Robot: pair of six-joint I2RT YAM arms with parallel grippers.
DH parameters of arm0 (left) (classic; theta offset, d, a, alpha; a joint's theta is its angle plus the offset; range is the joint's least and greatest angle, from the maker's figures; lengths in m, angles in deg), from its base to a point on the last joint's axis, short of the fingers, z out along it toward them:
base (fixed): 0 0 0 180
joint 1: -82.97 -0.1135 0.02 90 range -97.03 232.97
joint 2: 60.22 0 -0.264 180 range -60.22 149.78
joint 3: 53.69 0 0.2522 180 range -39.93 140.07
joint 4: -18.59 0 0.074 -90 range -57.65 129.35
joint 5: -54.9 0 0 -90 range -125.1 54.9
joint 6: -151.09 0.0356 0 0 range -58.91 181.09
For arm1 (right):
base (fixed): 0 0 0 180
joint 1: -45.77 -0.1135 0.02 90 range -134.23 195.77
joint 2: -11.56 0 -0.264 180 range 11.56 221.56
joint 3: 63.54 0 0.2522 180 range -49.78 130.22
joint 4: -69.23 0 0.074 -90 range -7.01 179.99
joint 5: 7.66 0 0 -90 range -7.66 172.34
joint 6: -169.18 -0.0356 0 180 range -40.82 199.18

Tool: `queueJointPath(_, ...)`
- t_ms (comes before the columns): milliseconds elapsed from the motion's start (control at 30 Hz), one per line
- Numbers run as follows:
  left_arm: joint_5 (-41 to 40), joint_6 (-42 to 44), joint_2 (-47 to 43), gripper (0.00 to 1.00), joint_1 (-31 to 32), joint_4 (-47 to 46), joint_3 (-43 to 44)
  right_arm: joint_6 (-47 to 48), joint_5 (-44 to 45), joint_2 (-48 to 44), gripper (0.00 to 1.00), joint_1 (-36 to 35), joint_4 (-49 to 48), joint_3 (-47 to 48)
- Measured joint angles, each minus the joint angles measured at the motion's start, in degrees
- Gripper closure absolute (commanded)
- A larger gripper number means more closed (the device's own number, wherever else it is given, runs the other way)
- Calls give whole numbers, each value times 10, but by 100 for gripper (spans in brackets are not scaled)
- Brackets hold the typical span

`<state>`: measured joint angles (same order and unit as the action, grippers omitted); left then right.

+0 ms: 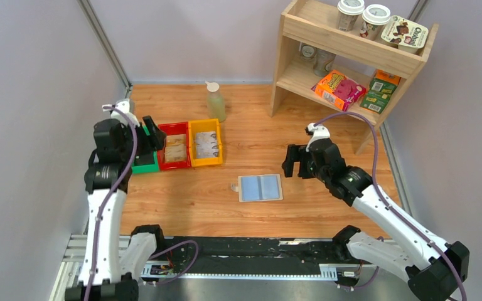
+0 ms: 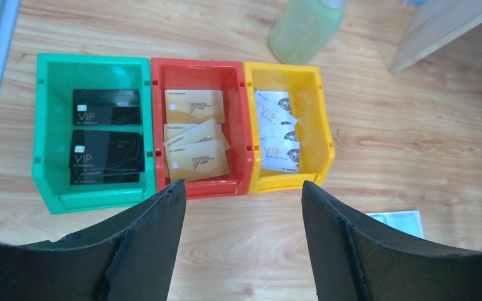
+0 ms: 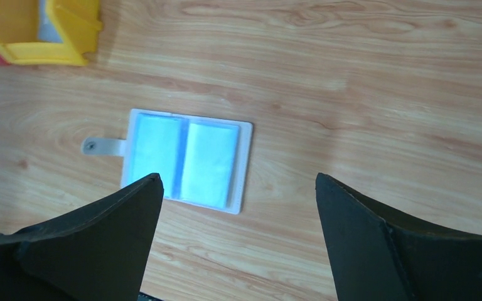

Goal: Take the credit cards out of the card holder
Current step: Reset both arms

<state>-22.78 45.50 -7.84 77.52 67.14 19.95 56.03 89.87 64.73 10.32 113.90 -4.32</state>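
The card holder [image 1: 260, 187] lies open and flat on the wooden table, its two pale blue panels up and its clasp tab to the left; no card shows in it [image 3: 185, 160]. Credit cards lie in three bins: black ones [image 2: 107, 135], gold ones [image 2: 194, 135] and silvery ones [image 2: 278, 135]. My left gripper [image 2: 243, 191] hangs open and empty high above the bins. My right gripper [image 3: 238, 182] is open and empty, above the table just right of the holder [image 1: 296, 164].
The green bin [image 2: 45, 125], red bin and yellow bin [image 2: 323, 125] stand side by side at the left. A pale green bottle [image 1: 215, 101] stands behind them. A wooden shelf [image 1: 351, 56] with cups and boxes fills the back right. Grey walls close both sides.
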Motion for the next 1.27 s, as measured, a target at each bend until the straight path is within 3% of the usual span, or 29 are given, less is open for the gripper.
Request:
queueJointPath(300,-95,-37,-203,24,0,75,-15,-3,159,-76,0,0,88,40)
queueJointPath(700,-275,-51,-335,21,6,162,38,50,284,-295,0,3,94,49)
queueJointPath(967,-310,-58,-480,20,6,169,-44,95,323,-351,0,3,78,38)
queueJointPath(1267,-309,-57,-503,20,6,169,-78,121,370,-393,0,3,57,-19)
